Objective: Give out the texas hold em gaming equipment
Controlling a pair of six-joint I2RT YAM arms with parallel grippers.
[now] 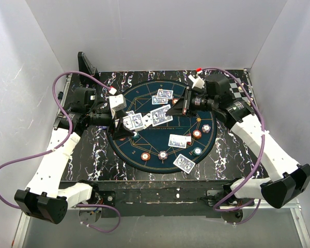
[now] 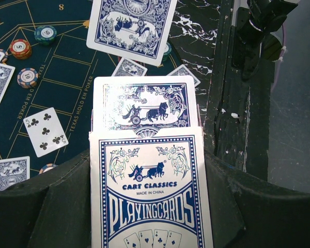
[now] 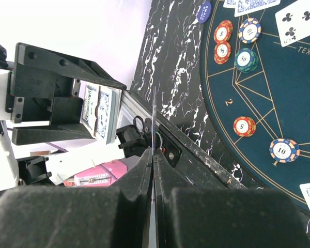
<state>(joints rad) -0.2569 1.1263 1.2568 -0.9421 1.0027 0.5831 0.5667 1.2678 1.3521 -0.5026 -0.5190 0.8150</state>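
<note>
- Top view: L end effector (image 1: 125, 125) is closed round the blue-and-white paper card box (image 1: 133, 121), held over the left side of the round dark-blue felt mat with gold lines (image 1: 144, 140).
- R end effector (image 1: 171, 109) pinches one blue-backed paper playing card (image 1: 160, 114), up in the air just beside the box. Other cards & striped round poker chips (image 1: 197, 134) lie spread on the mat. The mat sits on the black marble-look bench (image 1: 93, 155).
- L wrist view: the box fills the low middle. The next card (image 2: 142, 106) pokes half out of its top. The pinched card hangs above it, not touching. A five of clubs (image 2: 45, 132) lies face up on the mat.
- R wrist view: both pads are pressed together w/ the card's thin edge between them. The box shows at far left.
- I think the step is dealing this one card. Keep the pinch tight & move the card sideways, away from the box, so it can't snag the next card.
- Pick a bare bit of mat, not on chips or other cards. Go low, tip the card flat, then let go. Dropped from high up, it may flip or slide.
- L arm should hold the box steady, w/ the poking-out card facing the R arm for the next pull.
</note>
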